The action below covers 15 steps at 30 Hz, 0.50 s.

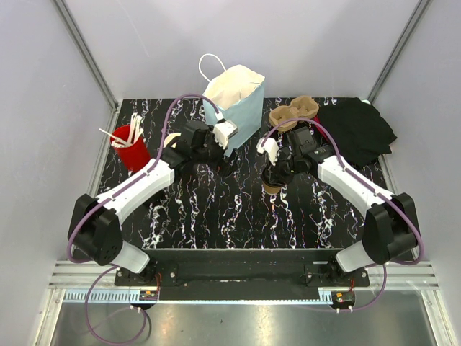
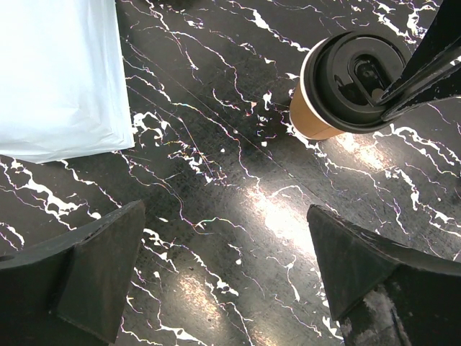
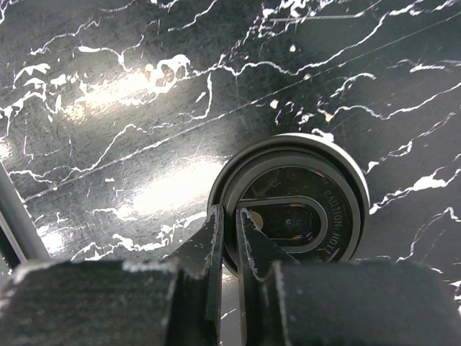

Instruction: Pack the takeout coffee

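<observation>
Jaws of the left gripper (image 2: 225,216) gape wide and empty above the table (image 2: 216,130), with the bag (image 2: 57,72) at upper left of its view. Centre-right in the top view stands the cup (image 1: 272,189), upright, lid (image 3: 292,209) on, well apart from the bag. Right gripper (image 3: 229,216) sits on the lid's rim, jaws nearly together; pinching it or not, I cannot tell. Risk: an off-centre push tips the cup or pops the lid.

— Left arm (image 1: 140,184)?
— Stretched forward toward the middle, left tool (image 2: 225,216) pointing down, fingers (image 2: 94,267) spread wide.
— Right arm (image 1: 346,179)?
— Angled inward, right tool (image 3: 229,220) pointing down, fingers (image 3: 205,252) almost together, thin slit between.
</observation>
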Motion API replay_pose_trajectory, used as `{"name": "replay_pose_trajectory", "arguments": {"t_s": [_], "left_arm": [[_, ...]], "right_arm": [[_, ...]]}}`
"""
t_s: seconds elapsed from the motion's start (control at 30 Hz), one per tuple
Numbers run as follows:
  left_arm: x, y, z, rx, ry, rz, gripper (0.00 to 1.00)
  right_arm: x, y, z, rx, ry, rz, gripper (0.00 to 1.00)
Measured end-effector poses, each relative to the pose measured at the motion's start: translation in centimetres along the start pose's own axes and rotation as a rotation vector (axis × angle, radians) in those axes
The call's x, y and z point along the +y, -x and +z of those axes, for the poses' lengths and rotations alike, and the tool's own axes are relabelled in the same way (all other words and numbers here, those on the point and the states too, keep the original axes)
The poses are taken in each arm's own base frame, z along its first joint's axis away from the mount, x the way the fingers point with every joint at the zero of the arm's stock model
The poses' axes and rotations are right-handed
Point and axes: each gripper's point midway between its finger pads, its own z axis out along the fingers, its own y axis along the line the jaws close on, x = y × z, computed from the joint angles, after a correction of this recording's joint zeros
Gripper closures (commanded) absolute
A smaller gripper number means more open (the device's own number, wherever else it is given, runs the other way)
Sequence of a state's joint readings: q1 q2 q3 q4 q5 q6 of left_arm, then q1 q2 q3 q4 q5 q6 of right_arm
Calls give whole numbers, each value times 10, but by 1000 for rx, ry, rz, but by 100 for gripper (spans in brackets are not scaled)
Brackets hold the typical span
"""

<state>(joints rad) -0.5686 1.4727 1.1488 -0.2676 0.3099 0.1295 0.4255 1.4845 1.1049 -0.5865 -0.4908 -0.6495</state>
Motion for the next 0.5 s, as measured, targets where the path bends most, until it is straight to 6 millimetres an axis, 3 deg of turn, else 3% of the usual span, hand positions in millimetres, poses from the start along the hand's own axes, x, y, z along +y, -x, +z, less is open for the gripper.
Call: {"name": "replay_pose_trajectory", "arguments": {"t_s": [0.5], "left_arm": [[0, 0, 0, 0, 1, 0, 1]], "right_arm": [[1, -4, 2, 15, 10, 6, 100]]}}
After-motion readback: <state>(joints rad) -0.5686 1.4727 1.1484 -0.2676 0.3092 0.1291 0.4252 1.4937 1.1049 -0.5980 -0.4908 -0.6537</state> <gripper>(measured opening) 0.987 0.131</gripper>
